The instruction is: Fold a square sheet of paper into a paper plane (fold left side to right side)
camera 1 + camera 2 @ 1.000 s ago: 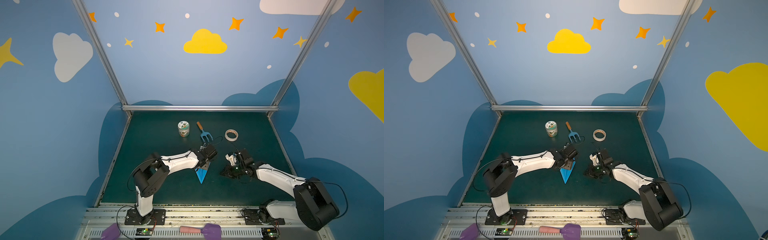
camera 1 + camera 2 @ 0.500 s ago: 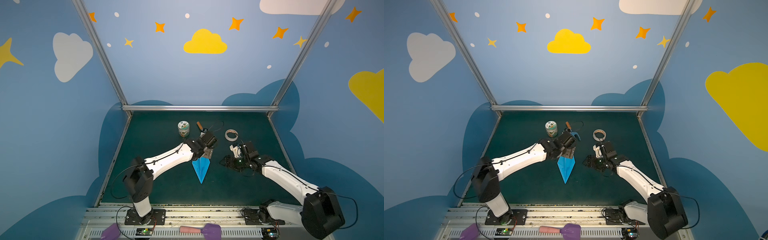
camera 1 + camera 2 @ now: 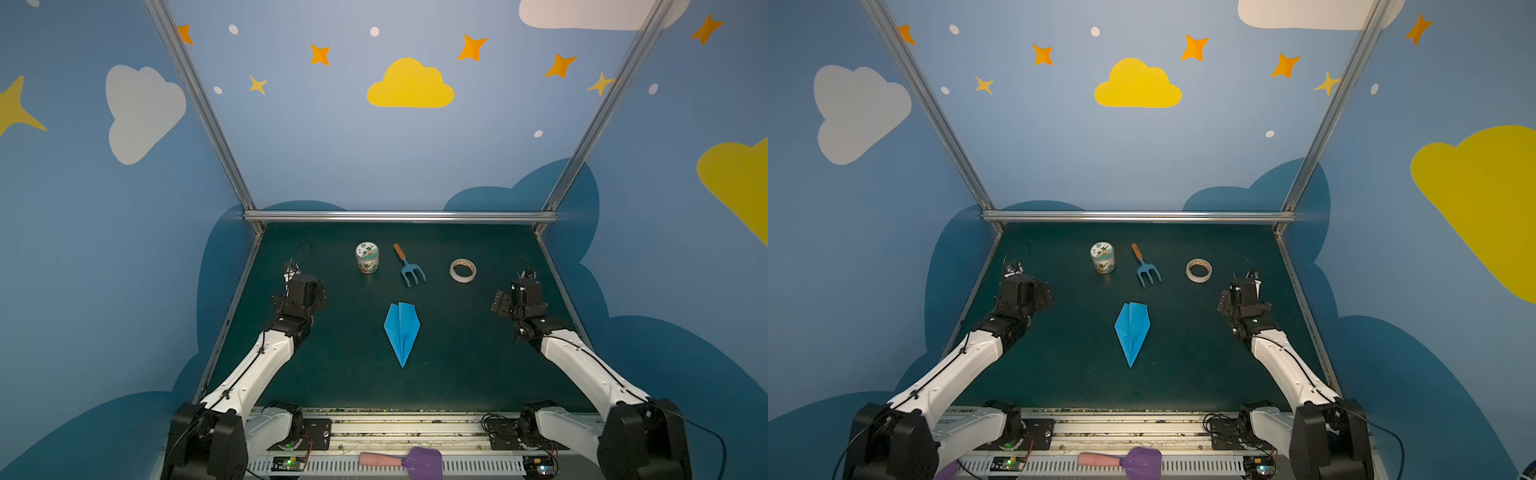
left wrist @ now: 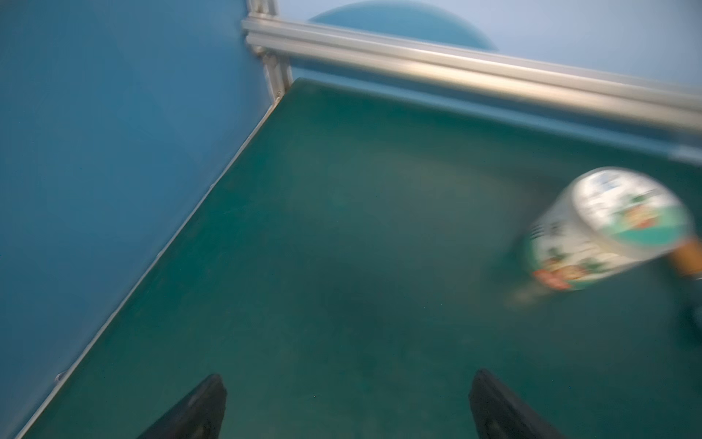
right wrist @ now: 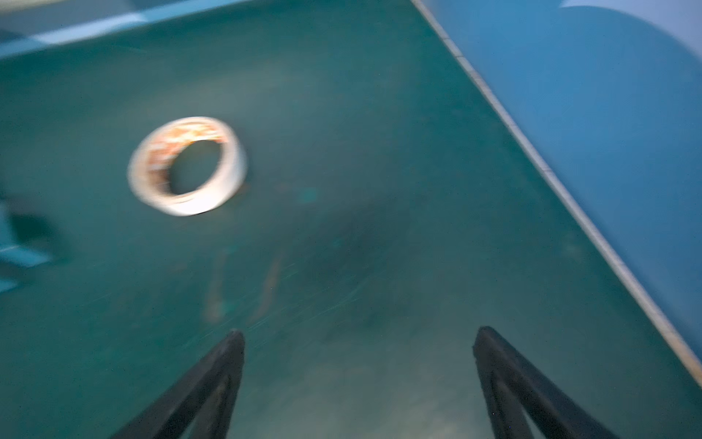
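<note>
The paper plane (image 3: 401, 332) (image 3: 1132, 330), a narrow sky-blue dart with a centre crease, lies flat on the dark green mat in both top views, its nose toward the front edge. Nothing touches it. My left gripper (image 3: 303, 291) (image 3: 1025, 291) hovers well to its left, near the left wall. In the left wrist view the left gripper (image 4: 349, 380) is open over bare mat. My right gripper (image 3: 515, 298) (image 3: 1239, 297) hovers far to the plane's right. The right wrist view shows it (image 5: 359, 336) open, with nothing between the fingers.
Along the back stand a small printed tin (image 3: 367, 258) (image 4: 604, 228), a blue hand fork with a wooden handle (image 3: 409, 268) and a tape roll (image 3: 463, 270) (image 5: 188, 165). A purple scoop (image 3: 403, 459) lies on the front rail. Aluminium frame rails border the mat.
Both grippers have opened and drawn away from the plane, the left one to the left wall side and the right one to the right. The plane now lies free on the mat.
</note>
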Controlling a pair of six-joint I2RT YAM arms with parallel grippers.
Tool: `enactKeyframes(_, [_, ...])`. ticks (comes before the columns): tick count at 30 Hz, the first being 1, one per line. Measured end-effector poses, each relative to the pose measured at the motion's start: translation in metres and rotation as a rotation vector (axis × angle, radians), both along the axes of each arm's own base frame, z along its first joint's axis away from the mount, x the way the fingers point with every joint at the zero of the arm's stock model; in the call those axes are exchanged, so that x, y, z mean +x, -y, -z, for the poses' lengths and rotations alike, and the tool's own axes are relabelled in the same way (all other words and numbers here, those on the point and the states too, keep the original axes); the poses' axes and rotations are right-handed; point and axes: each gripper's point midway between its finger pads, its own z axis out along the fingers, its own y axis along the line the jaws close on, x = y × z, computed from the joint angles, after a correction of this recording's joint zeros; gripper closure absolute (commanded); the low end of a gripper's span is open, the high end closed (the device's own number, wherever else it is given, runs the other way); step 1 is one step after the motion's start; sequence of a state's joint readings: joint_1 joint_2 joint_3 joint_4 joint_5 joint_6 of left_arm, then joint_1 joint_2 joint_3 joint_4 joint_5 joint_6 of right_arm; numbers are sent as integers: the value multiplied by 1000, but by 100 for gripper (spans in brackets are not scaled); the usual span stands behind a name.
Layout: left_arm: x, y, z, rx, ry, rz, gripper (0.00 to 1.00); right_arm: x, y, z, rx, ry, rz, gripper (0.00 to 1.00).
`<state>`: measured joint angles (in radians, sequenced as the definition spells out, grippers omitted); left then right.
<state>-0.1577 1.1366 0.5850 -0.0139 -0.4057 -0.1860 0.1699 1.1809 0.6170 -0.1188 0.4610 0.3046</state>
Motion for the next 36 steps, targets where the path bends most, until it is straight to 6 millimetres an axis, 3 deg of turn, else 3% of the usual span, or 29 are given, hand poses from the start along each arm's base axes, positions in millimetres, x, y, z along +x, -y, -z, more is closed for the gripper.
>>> enactKeyframes(4, [7,-15,47,12,-45,-18,0,5,18,38,-58,-53,16,7])
enactKeyframes(8, [26,-19,70,4,-51,10,0,19,9,52,-63,-18,-75,6])
enactKeyframes(13, [43,-14,75,-64,41,100,0,43,-5,42,-31,183,-189,6])
enactKeyframes(17, [44,-9,77,-95,56,154,0,38,-8,68,-15,156,-227,6])
enactKeyframes(24, [50,-1,68,-110,98,201,0,55,-13,39,-21,267,-258,6])
enactKeyframes(36, [51,2,67,-116,102,215,0,57,-15,37,-22,271,-262,6])
